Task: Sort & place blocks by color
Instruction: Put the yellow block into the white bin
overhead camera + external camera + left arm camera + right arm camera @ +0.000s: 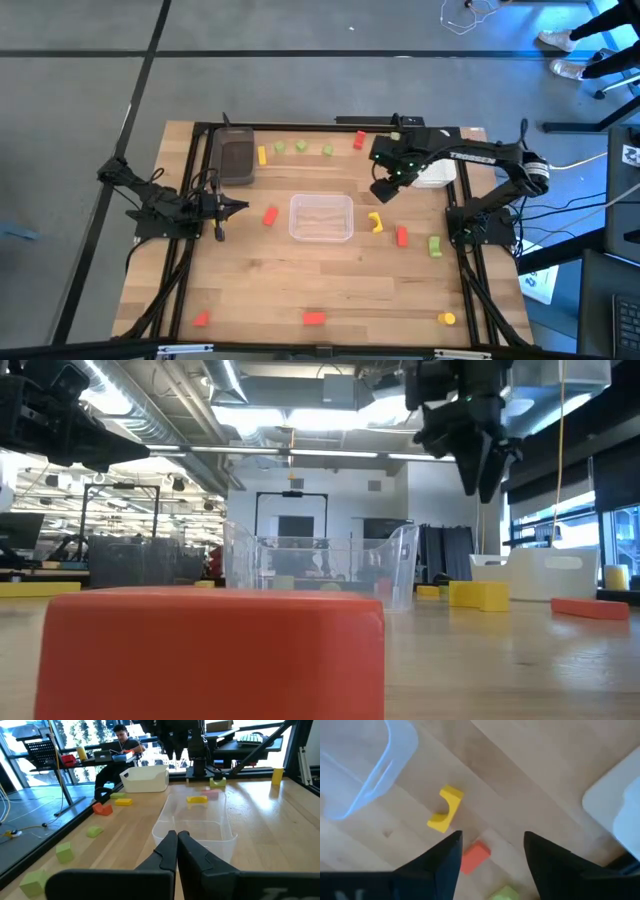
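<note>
Small red, yellow and light green blocks lie scattered flat on the wooden table point(250, 290). My right gripper point(383, 190) hangs open, pointing down, clear above the table between the clear tray point(321, 217) and the white tray point(437, 174). In its wrist view a yellow arch block point(446, 810), a red block point(475, 856) and a green block point(502, 894) lie below its spread fingers point(492, 847), which hold nothing. My left gripper point(235, 207) waits shut and level at the table's left, pointing toward the clear tray point(195, 827).
A dark grey tray point(236, 158) stands at the far left, with yellow, green and red blocks in a row point(301, 147) along the far edge. More blocks lie near the front edge point(314, 318). A person point(122, 740) sits beyond the table.
</note>
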